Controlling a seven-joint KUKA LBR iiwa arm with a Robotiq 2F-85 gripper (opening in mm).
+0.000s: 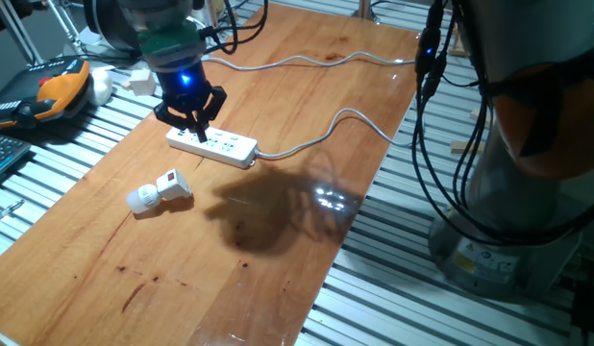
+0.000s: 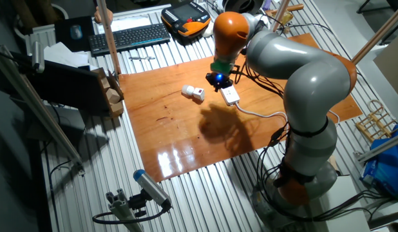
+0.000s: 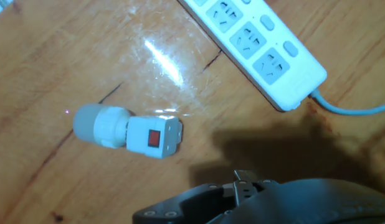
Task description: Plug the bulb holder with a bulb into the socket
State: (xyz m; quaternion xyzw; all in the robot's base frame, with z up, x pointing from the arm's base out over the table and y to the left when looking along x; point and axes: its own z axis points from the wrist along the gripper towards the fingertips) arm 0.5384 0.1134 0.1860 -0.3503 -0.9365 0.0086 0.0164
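- Right now the end effector (image 1: 195, 123) hangs low over the near end of the socket (image 1: 212, 144), carrying nothing; its fingers are closed together.
- Just below and beside it, the socket lies flat on the bench (image 1: 278, 259), its grey cable (image 1: 316, 135) trailing off from one end.
- Further out, the bulb holder (image 3: 154, 137) lies on its side on the bench, apart from the socket, red switch (image 3: 154, 139) facing up.
- At the holder's far end, the bulb (image 3: 88, 123) points away from the socket.
- Judging by looks, the holder is light, rigid plastic, smooth and likely to roll or skid on the glossy wood.
- As for the bulb, it is probably fragile, so squeezing it seems unwise.
- So the best hold is likely across the squarish switch body's flat sides, leaving the plug end, which the views don't show, free for the outlet.
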